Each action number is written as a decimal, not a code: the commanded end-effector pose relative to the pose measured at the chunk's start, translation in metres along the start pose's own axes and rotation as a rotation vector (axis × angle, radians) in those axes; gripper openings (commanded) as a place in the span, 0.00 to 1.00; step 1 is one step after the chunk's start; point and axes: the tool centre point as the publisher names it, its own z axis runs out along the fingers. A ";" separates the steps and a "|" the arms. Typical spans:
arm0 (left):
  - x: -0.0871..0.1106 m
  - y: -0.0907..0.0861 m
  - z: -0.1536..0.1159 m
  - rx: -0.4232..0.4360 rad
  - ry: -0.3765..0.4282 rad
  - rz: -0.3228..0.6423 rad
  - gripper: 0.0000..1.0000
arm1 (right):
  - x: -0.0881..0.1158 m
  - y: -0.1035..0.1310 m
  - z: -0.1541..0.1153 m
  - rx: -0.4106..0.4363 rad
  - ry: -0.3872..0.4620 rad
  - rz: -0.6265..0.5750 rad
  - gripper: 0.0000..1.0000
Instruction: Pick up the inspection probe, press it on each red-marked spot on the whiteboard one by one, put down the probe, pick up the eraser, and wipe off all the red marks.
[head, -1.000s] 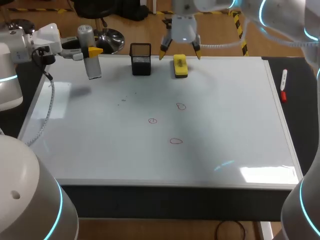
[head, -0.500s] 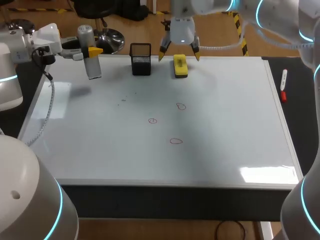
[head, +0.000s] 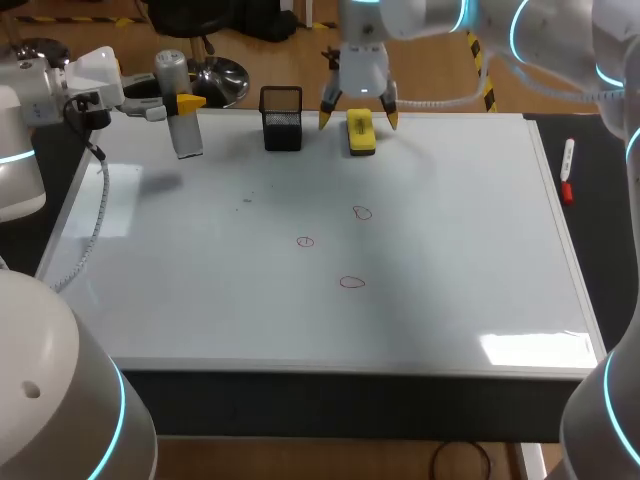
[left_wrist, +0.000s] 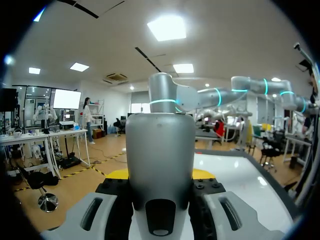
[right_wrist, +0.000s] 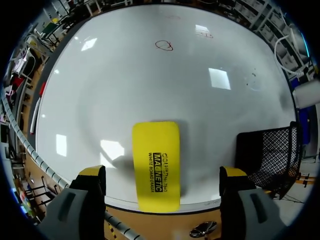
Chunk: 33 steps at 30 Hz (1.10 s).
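The grey cylindrical inspection probe (head: 179, 115) is held off the whiteboard's back left corner, my left gripper (head: 176, 103) shut on it. In the left wrist view the probe (left_wrist: 160, 145) stands upright between the yellow-tipped fingers (left_wrist: 118, 174). The yellow eraser (head: 360, 133) lies at the back middle of the whiteboard (head: 450, 250). My right gripper (head: 358, 119) hangs open just above it, one fingertip on each side. In the right wrist view the eraser (right_wrist: 155, 165) lies between the spread fingers (right_wrist: 93, 173), apart from both. Three red marks (head: 362, 212) (head: 305, 241) (head: 351, 282) sit mid-board.
A black mesh cup (head: 282, 118) stands just left of the eraser, close to my right gripper's finger; the right wrist view shows the cup (right_wrist: 265, 155) beside that finger. A red-capped marker pen (head: 567, 171) lies on the dark strip right of the board.
My right gripper has come down closer over the eraser, its fingers drawing in slightly. The left arm and the probe have not moved.
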 end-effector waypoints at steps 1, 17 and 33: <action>0.001 -0.001 0.000 0.001 -0.004 0.002 0.00 | 0.001 -0.002 0.002 -0.001 0.001 0.001 0.94; 0.001 -0.001 0.000 0.001 -0.004 0.002 0.00 | 0.003 -0.001 0.010 -0.017 0.014 0.026 0.00; 0.001 -0.001 0.000 0.001 -0.004 0.002 0.00 | 0.004 0.022 -0.028 0.027 0.033 0.129 0.00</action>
